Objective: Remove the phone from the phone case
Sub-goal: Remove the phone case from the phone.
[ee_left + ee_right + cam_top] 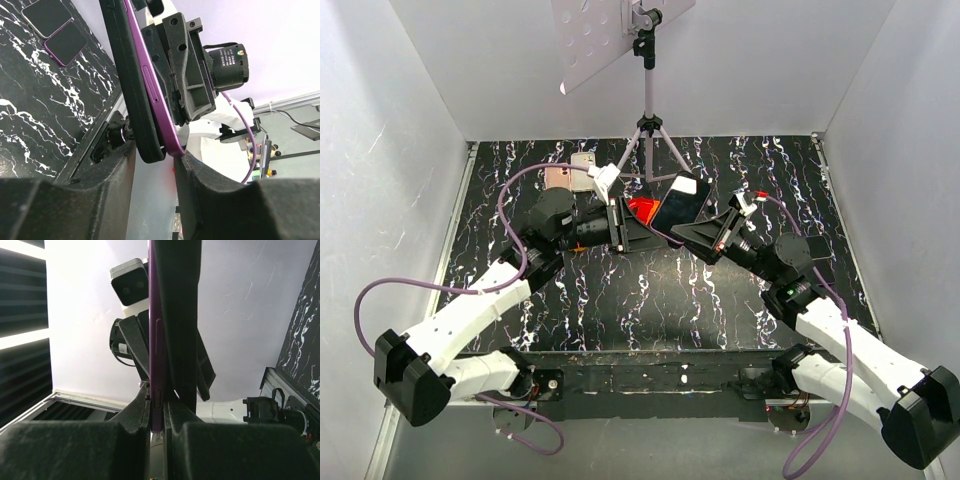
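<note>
The phone (675, 205) is held up in the air between both arms at the table's middle, with a red patch beside it. In the wrist views the thin purple edge is the phone (152, 90) (154, 340). The thick black slab against it is the phone case (127, 75) (180, 315). My left gripper (617, 225) (152, 160) is opening round the pair's lower end, one finger on the case and the other touching the phone's purple corner. My right gripper (692, 237) (159, 405) is shut on the phone's purple edge, with the case just outside its right finger.
Two other phones (570, 175) lie flat at the back left of the black marbled tabletop (650, 290). A tripod (647, 130) carrying a white perforated board (595, 35) stands at the back centre. White walls close in on three sides.
</note>
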Controlling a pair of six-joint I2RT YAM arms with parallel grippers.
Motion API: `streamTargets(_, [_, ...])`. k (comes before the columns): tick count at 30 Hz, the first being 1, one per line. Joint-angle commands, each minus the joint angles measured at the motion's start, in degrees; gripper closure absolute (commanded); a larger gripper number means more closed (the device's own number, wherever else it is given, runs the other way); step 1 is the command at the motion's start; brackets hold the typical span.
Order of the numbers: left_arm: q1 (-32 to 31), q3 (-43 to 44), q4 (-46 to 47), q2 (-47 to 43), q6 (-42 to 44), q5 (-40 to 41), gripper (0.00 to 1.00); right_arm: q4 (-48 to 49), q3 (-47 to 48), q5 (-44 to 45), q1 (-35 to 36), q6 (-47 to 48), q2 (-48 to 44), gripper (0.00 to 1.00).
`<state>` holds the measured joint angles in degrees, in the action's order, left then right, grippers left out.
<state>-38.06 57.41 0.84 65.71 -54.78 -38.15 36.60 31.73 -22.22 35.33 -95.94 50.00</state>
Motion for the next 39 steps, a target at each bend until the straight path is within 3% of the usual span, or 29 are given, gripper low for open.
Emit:
streamTargets(1, [2.03,-4.22,8.11,-2.52,-4.09,7.65,0.62,10.68,1.06,-7.67,2.55,-0.91,-2.45,0.99])
streamTargets(7, [2.03,-8.01,14.10,-3.31,-8.84,10.02,0.52,14.80,0.10,-6.70,2.81,-3.54,-1.92,0.99])
streamTargets(11, [2.03,-10.12,17.00,-3.92,-10.43,12.22,0.49,19.29,-0.87,-4.16,3.69,-5.66,-1.22,0.99])
streamTargets(18, [2.03,-7.84,14.11,-3.66,-9.65,14.24,0.49,19.56,0.27,-4.76,5.89,-5.48,0.89,0.99])
streamTargets(24, [2.38,-3.45,10.85,-2.34,-6.22,10.30,0.66,17.20,-0.26,-6.61,5.89,-4.00,1.51,0.99])
streamTargets(29, [3.17,-2.74,6.38,-3.57,-3.06,8.18,1.00,6.32,1.14,-6.70,5.89,2.24,-1.30,0.99])
streamTargets(31, [3.61,-1.52,-0.19,-4.62,0.71,9.75,1.00,0.69,3.24,-7.31,5.89,5.40,-2.01,0.99])
streamTargets(34, [4.31,3.13,-14.85,-5.42,8.53,16.33,1.00,-7.57,6.58,-8.63,5.89,10.93,-2.62,0.99])
streamTargets(39, [5.80,10.35,-37.90,-4.80,17.78,46.80,1.00,-15.51,10.20,-10.39,5.98,16.05,-3.50,0.99])
